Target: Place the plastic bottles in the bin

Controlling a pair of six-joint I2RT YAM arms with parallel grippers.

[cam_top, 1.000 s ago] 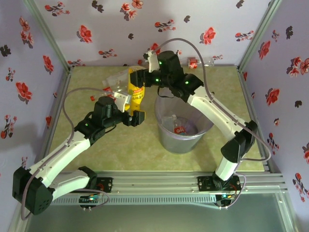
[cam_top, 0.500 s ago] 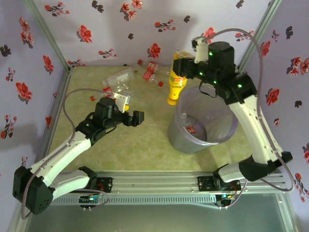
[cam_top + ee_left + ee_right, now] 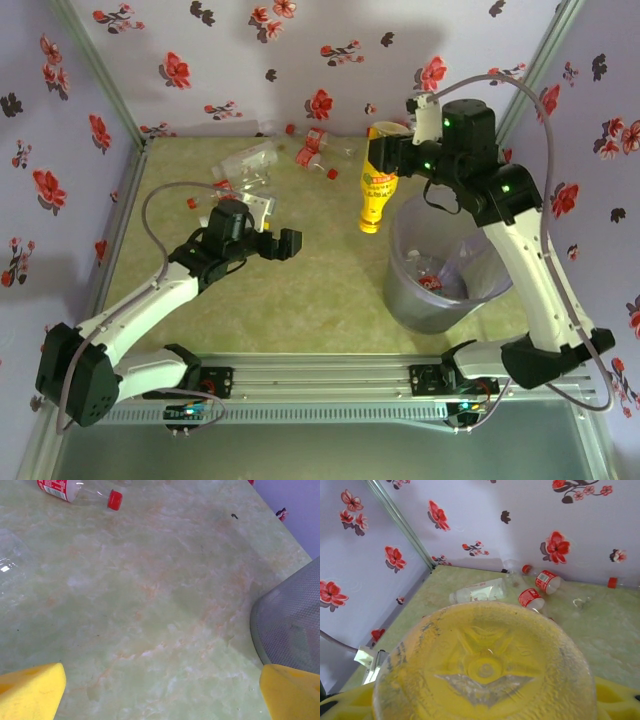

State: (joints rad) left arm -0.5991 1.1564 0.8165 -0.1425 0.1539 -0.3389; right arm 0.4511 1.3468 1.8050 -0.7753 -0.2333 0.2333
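Release should wait: from above, the right fingers (image 3: 392, 152) hold the yellow bottle (image 3: 376, 192) by its base, cap down, just left of the bin (image 3: 428, 306) rim; carry it right first. Left wrist: left fingers (image 3: 30, 696) wide, empty, over bare surface (image 3: 150, 605). Right wrist: bottle base clamped firmly.

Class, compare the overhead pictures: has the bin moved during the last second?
Yes. In the top view the bin has shifted to the right, ending nearer the right side wall than it stood a second ago.
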